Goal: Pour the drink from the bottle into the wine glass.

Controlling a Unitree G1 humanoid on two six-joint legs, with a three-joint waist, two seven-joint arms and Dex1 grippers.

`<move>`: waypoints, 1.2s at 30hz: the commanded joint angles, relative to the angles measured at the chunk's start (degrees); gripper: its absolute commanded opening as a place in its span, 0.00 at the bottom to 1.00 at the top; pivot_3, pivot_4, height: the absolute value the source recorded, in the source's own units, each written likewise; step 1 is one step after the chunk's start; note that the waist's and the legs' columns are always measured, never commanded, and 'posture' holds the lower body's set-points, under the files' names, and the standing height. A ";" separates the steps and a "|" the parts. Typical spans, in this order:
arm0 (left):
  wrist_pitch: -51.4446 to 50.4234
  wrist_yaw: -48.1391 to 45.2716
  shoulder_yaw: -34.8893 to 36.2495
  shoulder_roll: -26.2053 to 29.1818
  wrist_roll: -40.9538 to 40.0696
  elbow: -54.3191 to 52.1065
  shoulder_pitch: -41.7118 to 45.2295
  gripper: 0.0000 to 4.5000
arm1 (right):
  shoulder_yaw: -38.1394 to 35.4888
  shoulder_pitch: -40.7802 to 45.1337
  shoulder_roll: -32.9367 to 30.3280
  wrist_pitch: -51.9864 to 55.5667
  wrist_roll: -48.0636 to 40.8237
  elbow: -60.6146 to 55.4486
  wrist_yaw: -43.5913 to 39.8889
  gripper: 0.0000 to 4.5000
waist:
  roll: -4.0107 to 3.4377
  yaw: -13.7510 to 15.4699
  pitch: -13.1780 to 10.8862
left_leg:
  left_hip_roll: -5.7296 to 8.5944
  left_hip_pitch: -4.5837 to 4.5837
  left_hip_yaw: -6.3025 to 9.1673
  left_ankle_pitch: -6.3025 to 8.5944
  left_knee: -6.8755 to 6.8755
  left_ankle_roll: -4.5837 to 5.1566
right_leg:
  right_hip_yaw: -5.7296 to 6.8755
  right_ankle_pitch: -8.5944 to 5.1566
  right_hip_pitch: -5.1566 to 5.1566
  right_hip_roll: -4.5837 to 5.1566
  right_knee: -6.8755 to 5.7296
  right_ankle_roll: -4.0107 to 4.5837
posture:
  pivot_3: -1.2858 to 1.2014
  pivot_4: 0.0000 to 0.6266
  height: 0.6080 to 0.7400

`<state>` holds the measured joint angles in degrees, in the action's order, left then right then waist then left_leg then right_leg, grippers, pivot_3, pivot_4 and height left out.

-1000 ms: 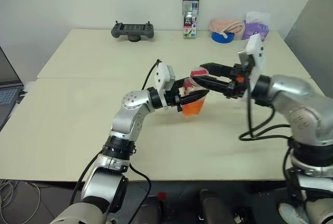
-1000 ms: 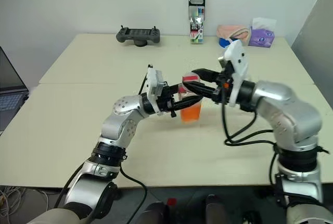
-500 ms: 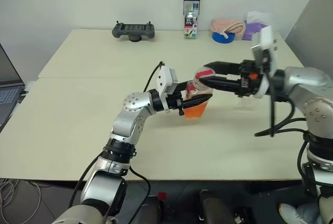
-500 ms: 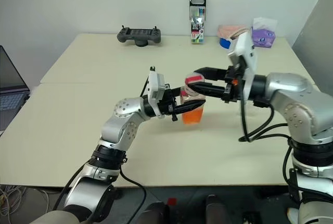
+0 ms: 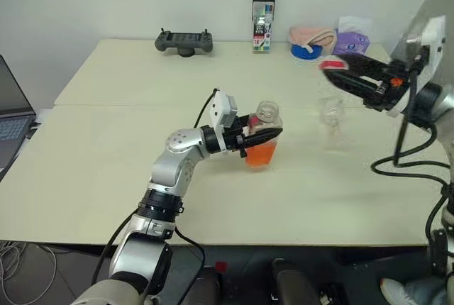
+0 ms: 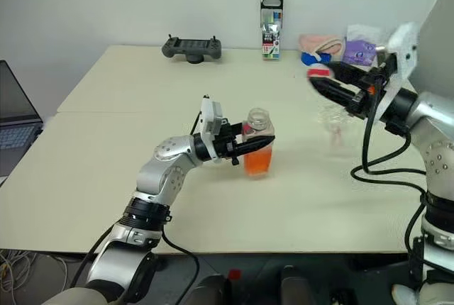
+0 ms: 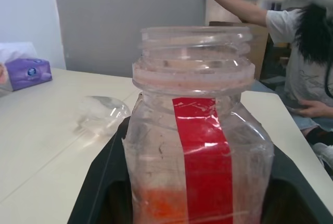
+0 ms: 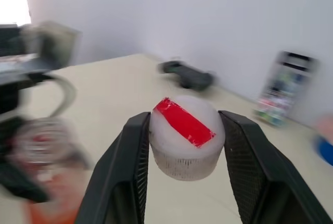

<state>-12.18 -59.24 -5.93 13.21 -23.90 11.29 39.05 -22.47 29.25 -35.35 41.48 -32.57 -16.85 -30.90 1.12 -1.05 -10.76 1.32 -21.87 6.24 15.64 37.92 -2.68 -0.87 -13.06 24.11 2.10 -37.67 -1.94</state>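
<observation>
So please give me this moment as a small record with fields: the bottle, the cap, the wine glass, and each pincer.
bottle: held upright above the table, open mouth, cap off
drink: orange-red, fills the lower part of the bottle
cap: whitish with a red strip, held above the table to the right of the bottle
wine glass: clear, stands on the table to the right of the bottle
left pincer: shut on the bottle
right pincer: shut on the cap
pouring: not yet begun
</observation>
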 commanded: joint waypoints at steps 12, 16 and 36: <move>0.34 -0.18 0.50 -1.79 -0.75 -1.52 2.74 0.42 | -0.70 -22.31 12.33 -5.65 17.06 2.19 22.70 0.55 | -0.14 -0.70 0.00 | 0.02 0.25 -0.27 -0.07 0.05 0.10 | -0.24 -0.04 -0.08 -0.08 -0.10 -0.24 | 0.52 0.24 1.00; 1.86 1.11 1.32 -1.38 0.36 0.61 3.48 0.42 | 0.96 -22.41 11.17 -3.84 17.76 3.80 21.78 0.84 | -0.15 -0.79 0.00 | 0.00 0.25 -0.27 -0.10 0.02 0.14 | -0.25 -0.03 -0.07 -0.11 -0.11 -0.24 | 0.52 0.24 1.00; 11.60 21.78 14.31 5.74 6.87 15.53 7.98 0.42 | 17.53 -1.98 1.24 12.97 -2.17 -18.31 -1.38 1.00 | -0.12 -0.99 -0.01 | -0.12 0.18 0.01 -0.09 0.00 0.14 | -0.01 -0.02 -0.02 -0.24 -0.08 -0.27 | 0.52 0.24 1.00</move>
<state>-3.35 -41.06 5.68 17.80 -17.76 27.07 44.70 -7.05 25.85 -34.89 53.51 -30.62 -32.63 -28.72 1.00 -2.04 -10.78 1.20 -21.73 6.31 15.55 37.92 -2.54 -0.80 -13.08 24.09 1.85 -37.73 -2.21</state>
